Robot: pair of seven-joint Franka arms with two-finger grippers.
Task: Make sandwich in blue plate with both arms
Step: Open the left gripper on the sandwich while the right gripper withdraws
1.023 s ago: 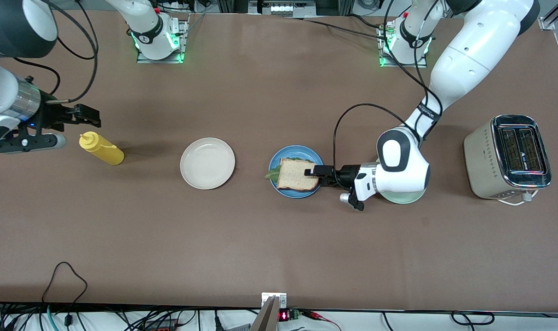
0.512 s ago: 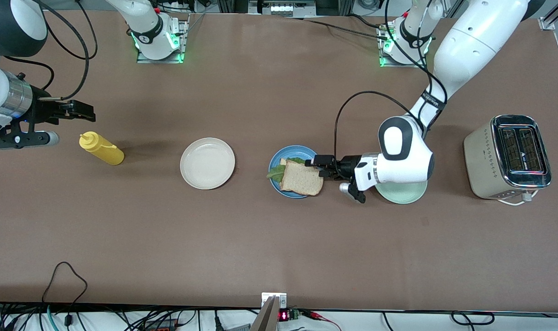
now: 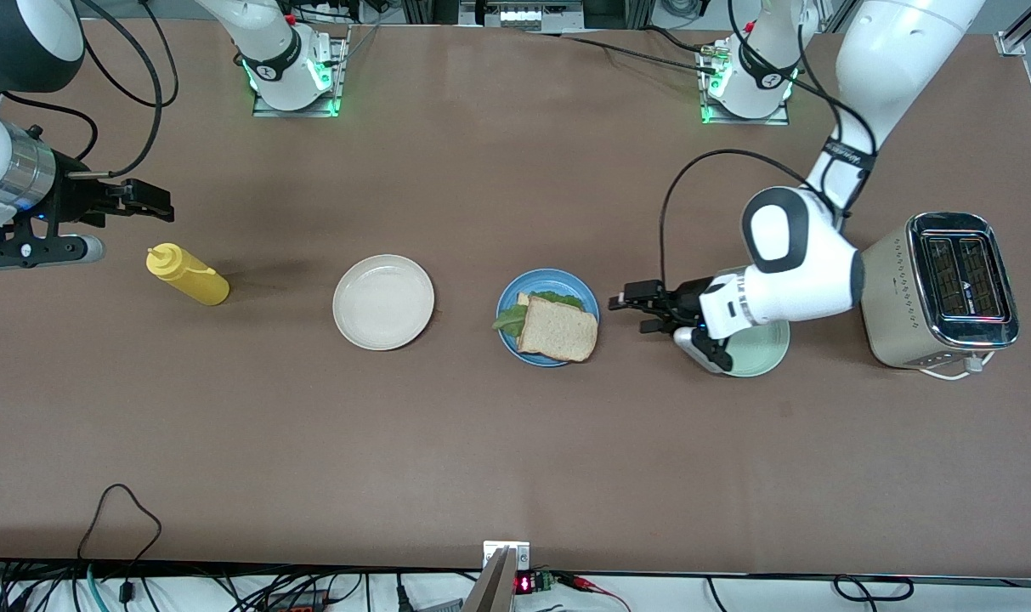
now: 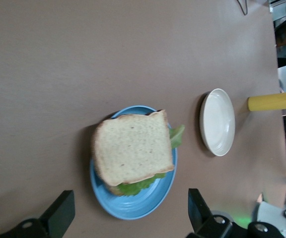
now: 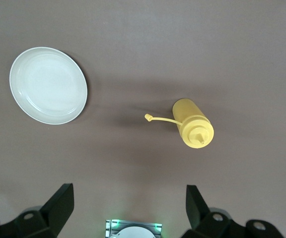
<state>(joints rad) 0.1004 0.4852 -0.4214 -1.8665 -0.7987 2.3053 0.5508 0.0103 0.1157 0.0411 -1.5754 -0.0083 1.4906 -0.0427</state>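
The sandwich (image 3: 556, 327) lies on the blue plate (image 3: 515, 293): a bread slice on top, green lettuce sticking out beneath, a second slice under it. It also shows in the left wrist view (image 4: 133, 148) on the blue plate (image 4: 133, 208). My left gripper (image 3: 630, 304) is open and empty, just off the plate's rim toward the left arm's end of the table. My right gripper (image 3: 145, 200) is open and empty, up in the air at the right arm's end, by the yellow bottle (image 3: 188, 274).
A cream-white plate (image 3: 383, 302) sits beside the blue plate toward the right arm's end. A pale mint-green plate (image 3: 761, 353) lies under the left wrist. A silver toaster (image 3: 940, 289) stands at the left arm's end. The yellow bottle (image 5: 195, 126) has its cap hanging open.
My left gripper has let go of the top bread slice and drawn back from the blue plate toward the toaster. The slice now rests on the lettuce. My right gripper shifted slightly.
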